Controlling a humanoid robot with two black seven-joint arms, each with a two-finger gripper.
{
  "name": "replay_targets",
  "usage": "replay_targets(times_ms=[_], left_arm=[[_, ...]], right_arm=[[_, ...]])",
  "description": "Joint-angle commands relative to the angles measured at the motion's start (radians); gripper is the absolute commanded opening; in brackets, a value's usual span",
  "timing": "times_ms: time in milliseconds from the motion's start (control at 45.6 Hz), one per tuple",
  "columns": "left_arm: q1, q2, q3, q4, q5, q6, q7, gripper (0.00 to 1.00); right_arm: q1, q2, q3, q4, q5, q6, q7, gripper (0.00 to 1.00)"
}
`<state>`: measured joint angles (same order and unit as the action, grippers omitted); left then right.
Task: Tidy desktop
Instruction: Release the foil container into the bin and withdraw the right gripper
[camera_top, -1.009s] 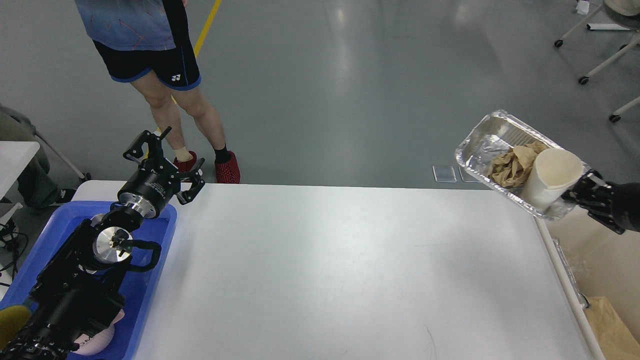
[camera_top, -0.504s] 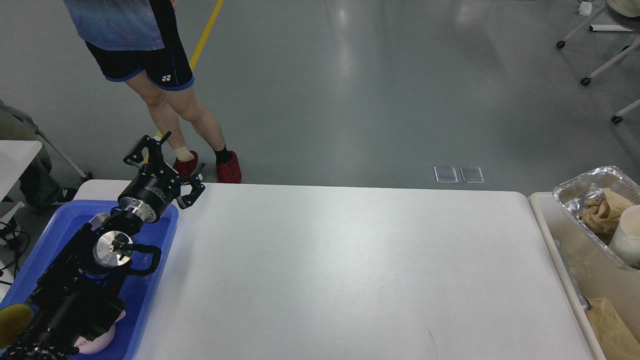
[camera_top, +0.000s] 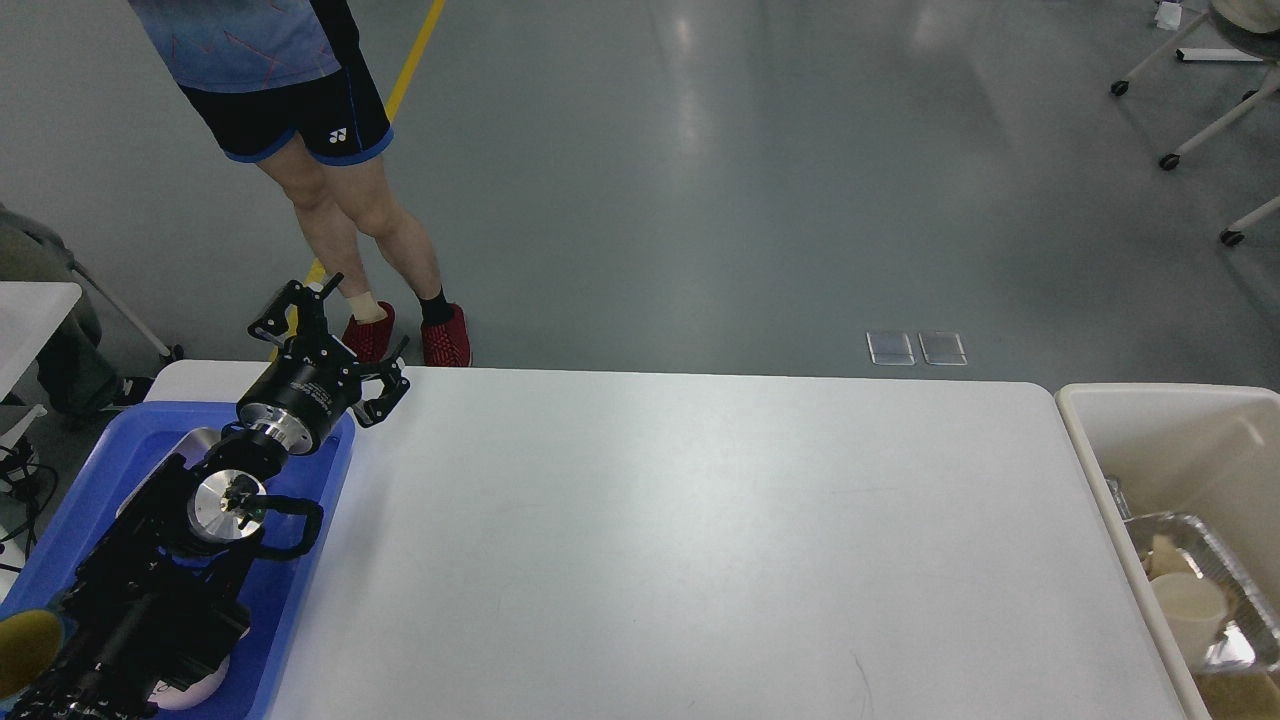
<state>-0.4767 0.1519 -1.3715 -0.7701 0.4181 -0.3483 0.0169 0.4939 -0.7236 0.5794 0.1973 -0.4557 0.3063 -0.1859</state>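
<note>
At the far left a blue plastic tray (camera_top: 305, 560) with raised smooth walls sits on the desk (camera_top: 680, 540), and the black left arm lies over it. The left hand (camera_top: 335, 345) hovers above the far corner of the tray with its fingers spread apart, grasping nothing. The desk, white, matte and with rounded corners, fills the middle and looks bare. At the right, just beside its edge, a beige bin (camera_top: 1085, 440) holds a crinkled foil container (camera_top: 1245, 605) with a paper cup (camera_top: 1185, 605) inside. The right hand is not in view. The tidying seems almost finished; I judge that the next move calls only for a check for leftover things.
</note>
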Motion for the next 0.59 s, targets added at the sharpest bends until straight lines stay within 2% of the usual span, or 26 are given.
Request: replay_targets(times_ms=[0, 153, 307, 460, 526, 570], left_arm=[[0.004, 0.0, 0.0, 0.0, 0.001, -0.001, 0.0, 0.95], [0.004, 0.003, 0.0, 0.0, -0.001, -0.003, 0.006, 0.95], [0.003, 0.0, 0.0, -0.001, -0.001, -0.001, 0.017, 0.96], [-0.002, 0.003, 0.002, -0.001, 0.001, 0.032, 0.017, 0.96], [-0.006, 0.008, 0.0, -0.001, 0.001, 0.043, 0.017, 0.96], [-0.011, 0.009, 0.0, 0.0, 0.001, 0.043, 0.017, 0.96]], right_arm=[[0.0, 0.021, 0.042, -0.003, 0.029, -0.036, -0.001, 1.0], [0.025, 0.021, 0.154, 0.01, 0.061, -0.038, -0.01, 1.0], [0.147, 0.027, 0.24, 0.034, 0.069, -0.033, -0.003, 1.0], [0.302, 0.111, 0.261, 0.073, 0.071, -0.042, 0.002, 1.0], [0.345, 0.17, 0.304, 0.071, 0.071, -0.044, 0.02, 1.0], [0.359, 0.199, 0.353, 0.073, 0.071, -0.042, 0.054, 1.0]])
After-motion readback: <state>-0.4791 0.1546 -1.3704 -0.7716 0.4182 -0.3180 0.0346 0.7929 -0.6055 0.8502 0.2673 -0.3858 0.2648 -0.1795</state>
